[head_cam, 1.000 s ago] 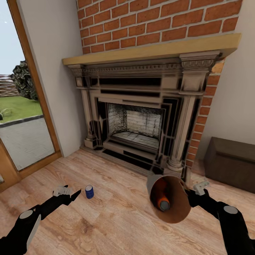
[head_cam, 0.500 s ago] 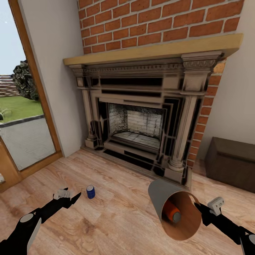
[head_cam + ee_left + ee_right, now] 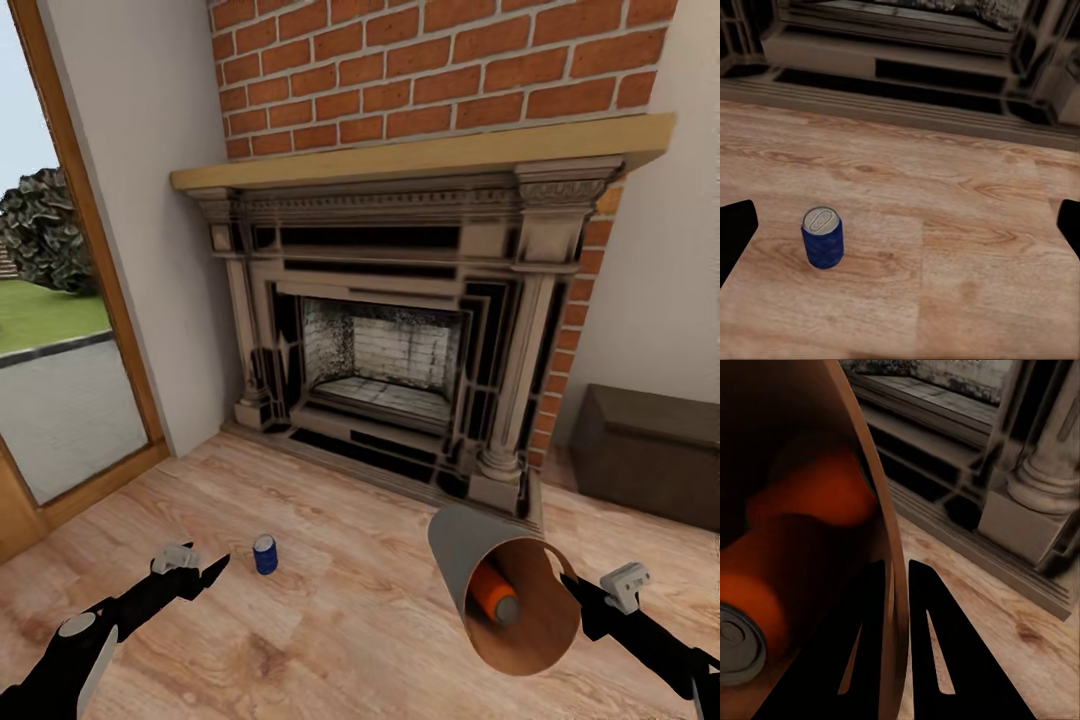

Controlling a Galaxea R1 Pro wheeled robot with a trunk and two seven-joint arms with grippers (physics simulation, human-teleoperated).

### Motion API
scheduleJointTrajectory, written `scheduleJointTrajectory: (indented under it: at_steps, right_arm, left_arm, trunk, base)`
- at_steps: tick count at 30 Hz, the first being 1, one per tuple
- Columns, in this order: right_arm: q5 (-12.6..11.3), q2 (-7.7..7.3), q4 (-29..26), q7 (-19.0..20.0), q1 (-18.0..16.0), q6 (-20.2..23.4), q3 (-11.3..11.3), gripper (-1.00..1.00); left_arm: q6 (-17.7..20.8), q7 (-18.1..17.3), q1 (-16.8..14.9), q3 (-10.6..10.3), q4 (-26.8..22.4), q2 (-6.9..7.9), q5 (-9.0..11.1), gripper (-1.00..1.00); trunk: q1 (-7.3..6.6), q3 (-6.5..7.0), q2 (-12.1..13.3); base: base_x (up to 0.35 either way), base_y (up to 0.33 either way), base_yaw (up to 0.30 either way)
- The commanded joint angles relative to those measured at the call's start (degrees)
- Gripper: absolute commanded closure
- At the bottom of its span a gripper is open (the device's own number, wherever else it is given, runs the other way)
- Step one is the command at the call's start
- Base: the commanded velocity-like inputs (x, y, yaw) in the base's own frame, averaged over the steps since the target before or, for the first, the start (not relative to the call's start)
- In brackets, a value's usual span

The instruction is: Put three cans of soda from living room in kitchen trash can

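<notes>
One upright blue can (image 3: 265, 554) stands just ahead of the open, empty left gripper (image 3: 205, 574), nearer than the right gripper (image 3: 575, 590) pinching the tilted bin's rim (image 3: 560, 570).

Even, soft daylight fills the room, brightest at the glass door (image 3: 60, 330) on the left. The wood floor (image 3: 330, 620) carries only faint shadows. The fireplace (image 3: 385, 350) opening sits darker, its surround blotchy and smeared. Straight lines stay straight toward the head view's edges. In the right wrist view, the bin (image 3: 810, 547) interior is dim and blurred up close.
</notes>
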Motion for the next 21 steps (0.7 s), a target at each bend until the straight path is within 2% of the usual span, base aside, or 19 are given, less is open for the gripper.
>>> scheduleJointTrajectory:
  at_steps: [1,6,11,16,21]
  right_arm:
    - [-0.59,0.00,-0.07,0.43,-0.03,0.24,-0.05,1.00]
    - [-0.60,0.14,-0.07,0.32,-0.03,0.31,-0.14,1.00]
    - [-0.57,0.28,-0.09,0.32,-0.03,0.68,-0.05,1.00]
    - [-0.60,-0.07,-0.09,1.89,-0.03,5.04,-0.15,1.00]
    - [-0.60,-0.09,-0.07,2.57,-0.03,6.12,-0.21,1.00]
  left_arm:
    - [-0.01,-0.01,0.00,0.00,0.25,0.00,0.01,-1.00]
    - [-0.01,-0.03,0.00,-0.01,0.61,0.00,0.02,-1.00]
    - [-0.01,0.00,-0.04,0.06,0.67,0.00,0.02,-1.00]
    - [-0.01,0.00,-0.02,0.08,0.68,0.00,0.02,-1.00]
    - [-0.02,0.00,0.01,0.08,0.68,0.00,0.08,-1.00]
  trunk:
    - [0.00,0.08,0.00]
    - [0.00,0.38,0.00]
    - [0.00,0.39,0.00]
    - [0.00,0.06,0.00]
    - [0.00,-0.35,0.00]
  base:
    - [0.104,0.313,-0.185]
    - [0.126,0.312,-0.170]
    - [0.141,0.285,-0.044]
    - [0.144,0.202,-0.021]
    - [0.112,0.104,-0.094]
